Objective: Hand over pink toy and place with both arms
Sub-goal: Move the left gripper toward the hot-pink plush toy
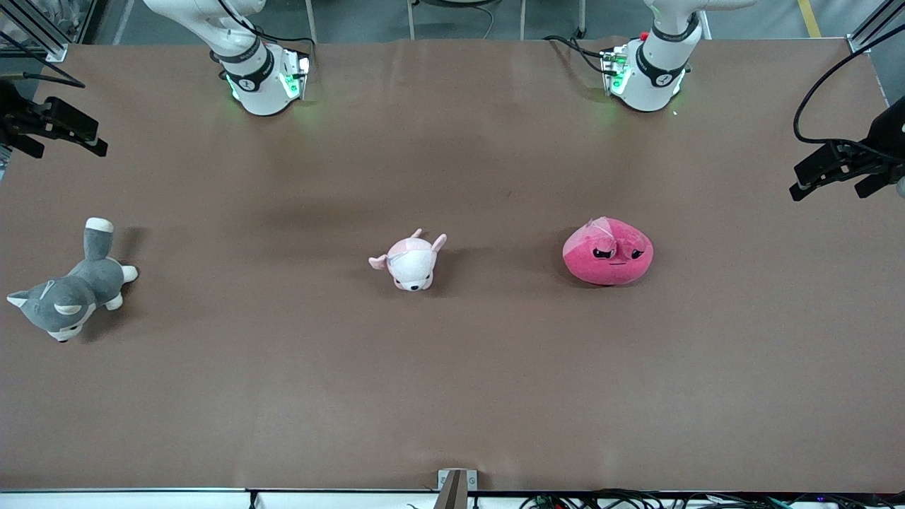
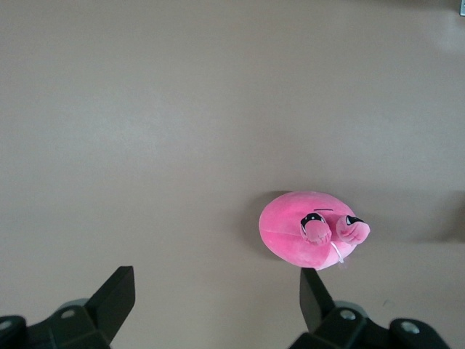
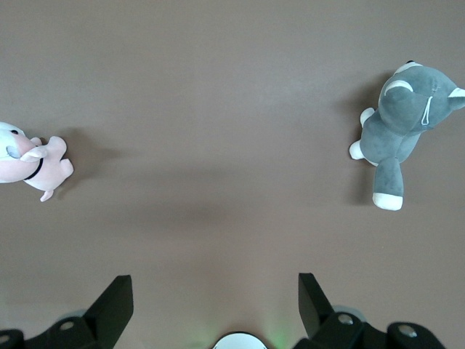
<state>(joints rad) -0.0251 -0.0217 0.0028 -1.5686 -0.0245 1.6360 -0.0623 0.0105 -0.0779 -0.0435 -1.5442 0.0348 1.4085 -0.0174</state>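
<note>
The big matte brown table (image 1: pixel 452 396) filled pretty much the whole front view, evenly lit with soft shadows. A strip of grey floor (image 1: pixel 452 18) showed along the top edge, with a yellow line (image 1: pixel 809 18) painted on it. Black cables (image 1: pixel 636 500) ran along the bottom edge, maybe on a white ledge.

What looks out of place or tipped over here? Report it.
Little stands out. The grey dog plush lies on its side at the right arm's end. The pink toy and the pale eared plush sit normally. Left gripper and right gripper hover open above the table.
</note>
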